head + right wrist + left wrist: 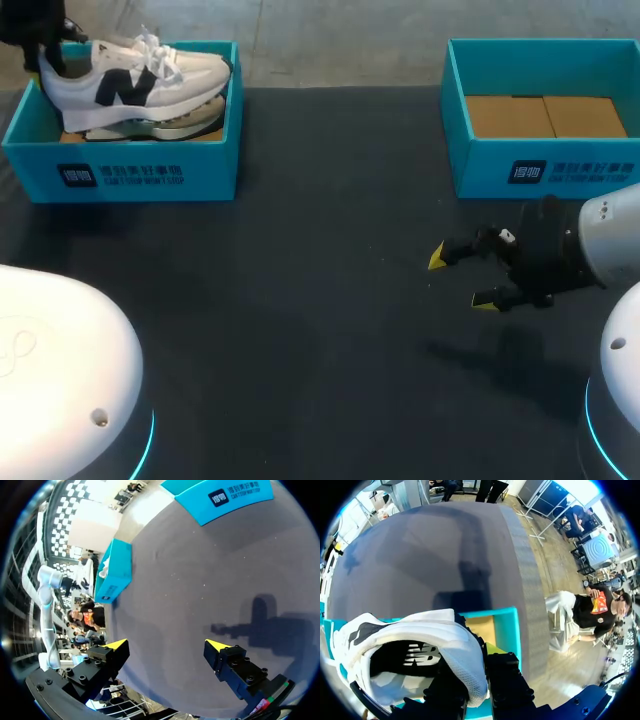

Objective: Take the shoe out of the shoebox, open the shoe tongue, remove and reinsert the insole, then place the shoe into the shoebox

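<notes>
Gripping white sneaker (130,80) at heel with left gripper (48,55), fingers clamping the heel wall from both sides. Rising out of far-left shoebox (130,175), upper poking above rim, toe pointing right. Hovering over dark table (320,350) at right with right gripper (462,278), fingers spreading wide, holding nothing. Standing just beyond, far right: second shoebox (540,165), showing cardboard floor.

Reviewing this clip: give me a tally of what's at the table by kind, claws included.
teal shoeboxes: 2
white sneaker: 1; whether another lies beneath is unclear
claws: 2, left claw and right claw
total: 5
</notes>
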